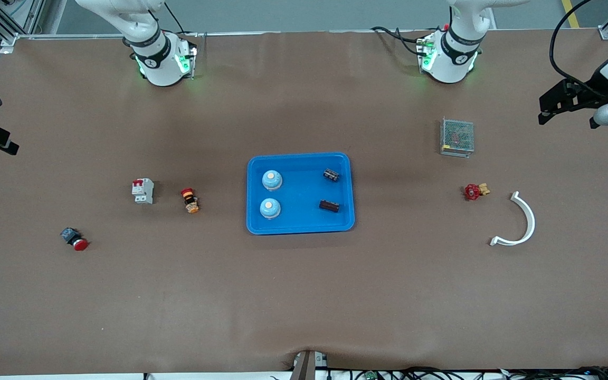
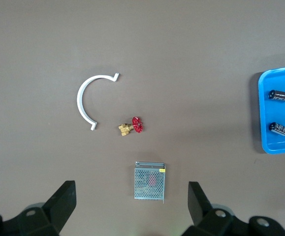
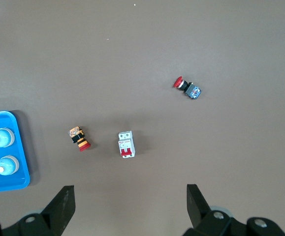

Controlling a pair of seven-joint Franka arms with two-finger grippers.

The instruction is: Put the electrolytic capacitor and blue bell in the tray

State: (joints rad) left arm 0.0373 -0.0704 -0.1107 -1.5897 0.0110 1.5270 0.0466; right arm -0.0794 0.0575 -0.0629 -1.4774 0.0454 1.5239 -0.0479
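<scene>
The bright-blue tray (image 1: 300,228) lies at the table's middle. In it are two blue bells (image 1: 272,180) (image 1: 269,208) toward the right arm's end and two dark electrolytic capacitors (image 1: 331,174) (image 1: 329,206) toward the left arm's end. My left gripper (image 1: 547,110) is open and empty, up over the left arm's end of the table; its wrist view shows the tray's edge (image 2: 280,113) and both capacitors (image 2: 281,95) (image 2: 278,128). My right gripper (image 1: 3,141) is open and empty over the right arm's end; its wrist view shows the bells (image 3: 2,137) (image 3: 7,165).
Toward the left arm's end lie a metal mesh box (image 1: 457,137), a red-handled brass valve (image 1: 474,191) and a white curved clip (image 1: 520,221). Toward the right arm's end lie a white circuit breaker (image 1: 143,191), an orange-red switch (image 1: 190,200) and a red push button (image 1: 74,238).
</scene>
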